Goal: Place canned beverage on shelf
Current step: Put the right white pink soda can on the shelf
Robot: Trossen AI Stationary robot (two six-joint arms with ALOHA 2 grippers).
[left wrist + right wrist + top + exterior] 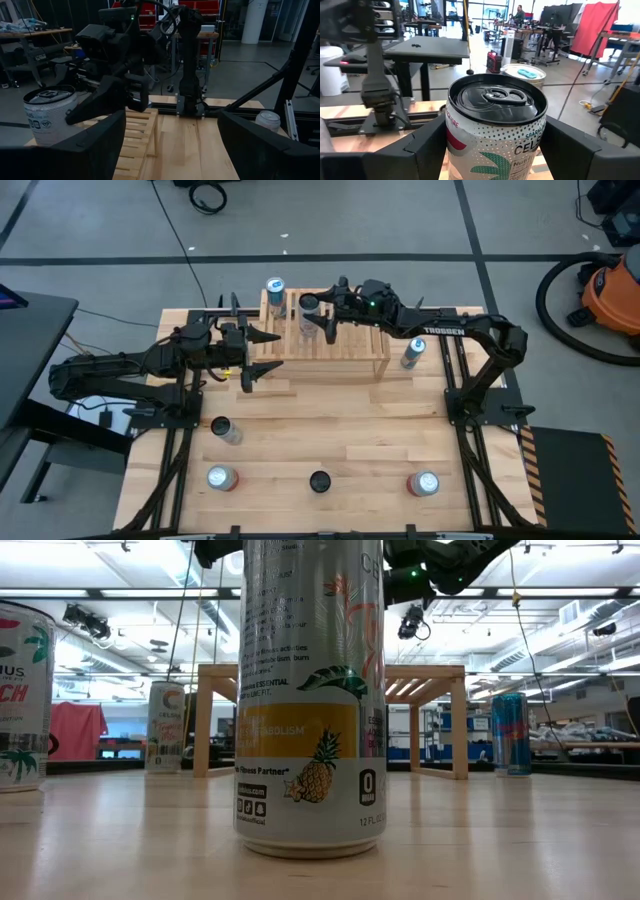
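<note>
Robotics lab or workshop, open-plan. Grey concrete floor [420, 220] marked with tape lines, orange shop vacuum [612, 288] with black hose beside the plank table [330, 440]. Long rows of ceiling strip lights [560, 600] overhead. Workbenches [430, 47] and desks with monitors [427, 10] further off, red tool cabinets [150, 15], a red cloth [594, 27] hanging, a person [520, 12] far back among the benches.

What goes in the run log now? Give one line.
right hand: closed on can at shelf | left hand: open, beside shelf's left end
</note>
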